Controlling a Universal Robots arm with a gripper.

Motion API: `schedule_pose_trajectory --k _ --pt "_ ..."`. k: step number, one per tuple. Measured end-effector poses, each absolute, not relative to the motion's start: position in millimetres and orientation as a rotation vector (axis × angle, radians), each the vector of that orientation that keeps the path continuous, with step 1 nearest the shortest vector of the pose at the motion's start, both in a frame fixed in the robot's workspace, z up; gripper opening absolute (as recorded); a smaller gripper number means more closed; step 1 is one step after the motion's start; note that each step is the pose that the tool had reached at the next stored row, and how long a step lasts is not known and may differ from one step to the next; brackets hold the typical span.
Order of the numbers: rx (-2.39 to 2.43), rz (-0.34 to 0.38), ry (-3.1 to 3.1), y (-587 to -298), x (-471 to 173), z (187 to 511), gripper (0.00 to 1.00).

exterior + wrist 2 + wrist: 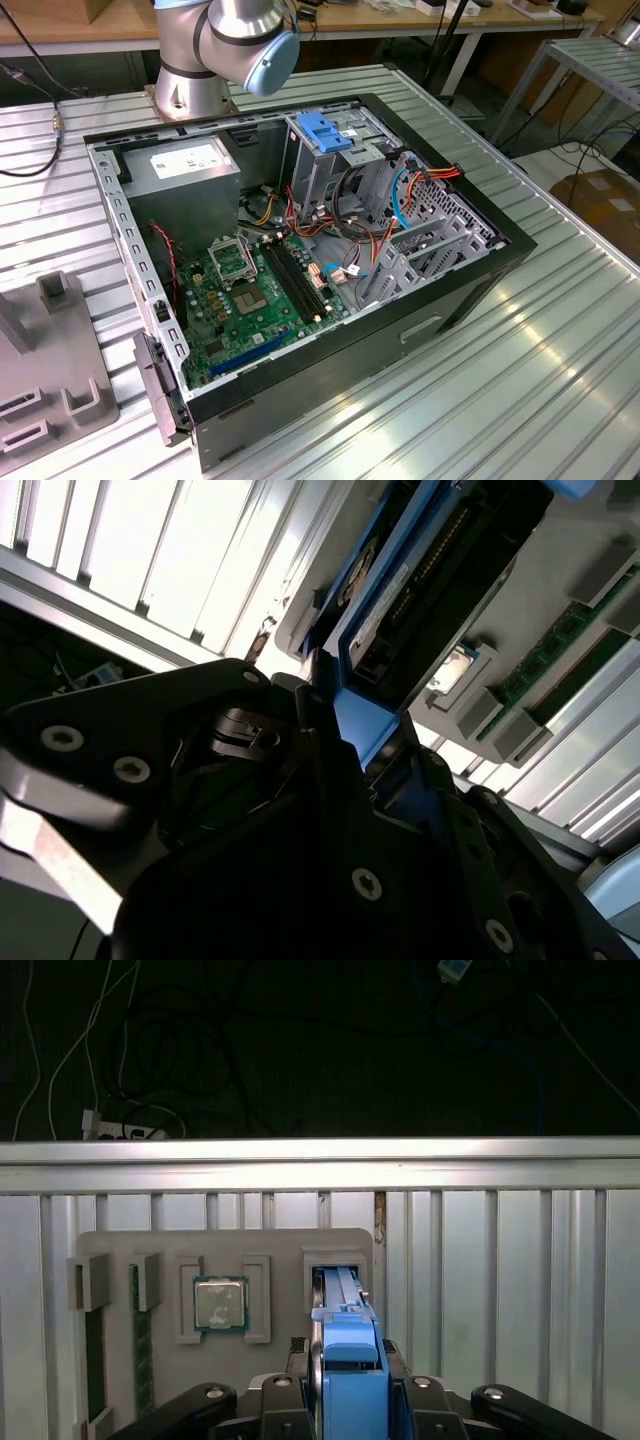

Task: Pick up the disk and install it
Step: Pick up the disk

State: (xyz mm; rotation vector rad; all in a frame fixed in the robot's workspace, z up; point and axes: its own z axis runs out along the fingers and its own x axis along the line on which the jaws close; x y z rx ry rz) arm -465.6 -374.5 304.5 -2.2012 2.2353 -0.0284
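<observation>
End effector [348, 1380] opening around the disk [338, 1295] in its blue carrier, upright in the parts tray [270, 1247] slot; a tilted lift could jam it.

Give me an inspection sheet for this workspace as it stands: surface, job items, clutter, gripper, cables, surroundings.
Surface: ribbed aluminium table, carrying an open black computer case.
Job's things: grey-metal disk in a light-blue plastic carrier, standing on edge in a slot of the grey fixture tray.
Clutter: on the tray, a square silver processor chip and green memory sticks.
Gripper: black gripper opening around the disk's carrier.
Cables: red, orange and blue wires inside the case; white leads beyond the table edge.
Surroundings: wooden bench; brown cardboard box.
</observation>
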Motion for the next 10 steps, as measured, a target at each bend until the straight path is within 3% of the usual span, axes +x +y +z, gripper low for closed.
schedule_pose_trajectory --k 10 --pt "-2.201 -0.028 2.235 -375 -466 324 0.37"
